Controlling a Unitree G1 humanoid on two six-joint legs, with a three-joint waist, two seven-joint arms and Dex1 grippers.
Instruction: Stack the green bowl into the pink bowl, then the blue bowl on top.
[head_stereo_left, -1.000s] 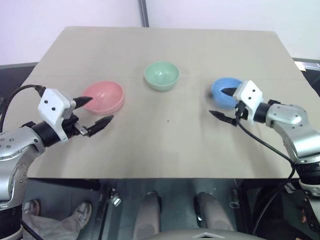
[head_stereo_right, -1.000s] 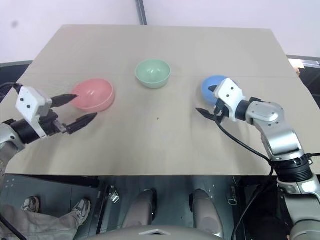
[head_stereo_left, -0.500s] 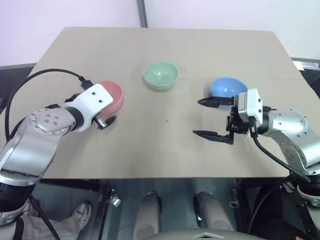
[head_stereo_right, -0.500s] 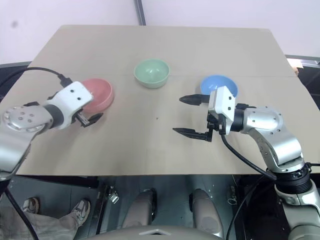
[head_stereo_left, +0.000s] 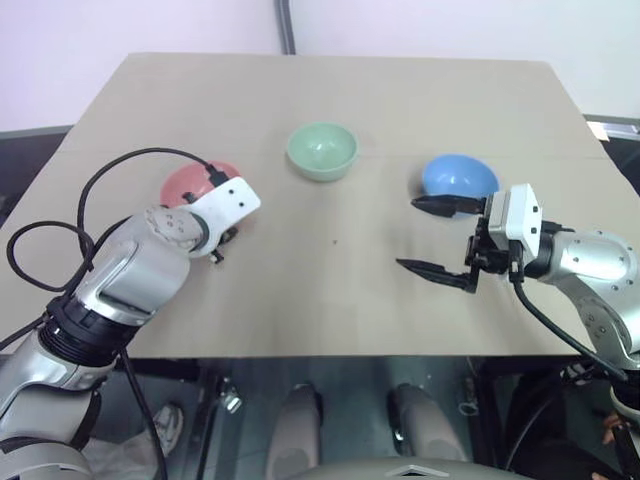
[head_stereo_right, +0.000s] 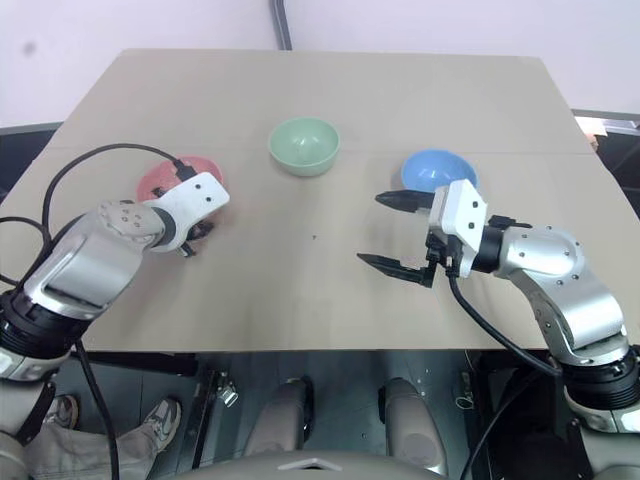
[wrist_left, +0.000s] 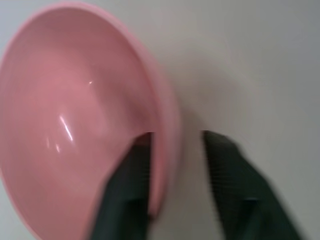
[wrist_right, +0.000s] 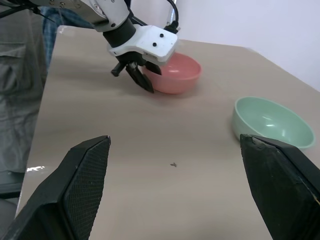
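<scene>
The left gripper (wrist_left: 175, 165) straddled the pink bowl (wrist_left: 75, 125) rim at the desk (head_stereo_left: 400, 110) left, jaws narrowing on it, while the right gripper (head_stereo_left: 435, 237), jaws spread, hung nearest the blue bowl (head_stereo_left: 458, 178), the green bowl (head_stereo_left: 322, 150) between them

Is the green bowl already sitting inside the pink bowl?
No, the green bowl stands alone on the table, apart from the pink bowl.
</scene>
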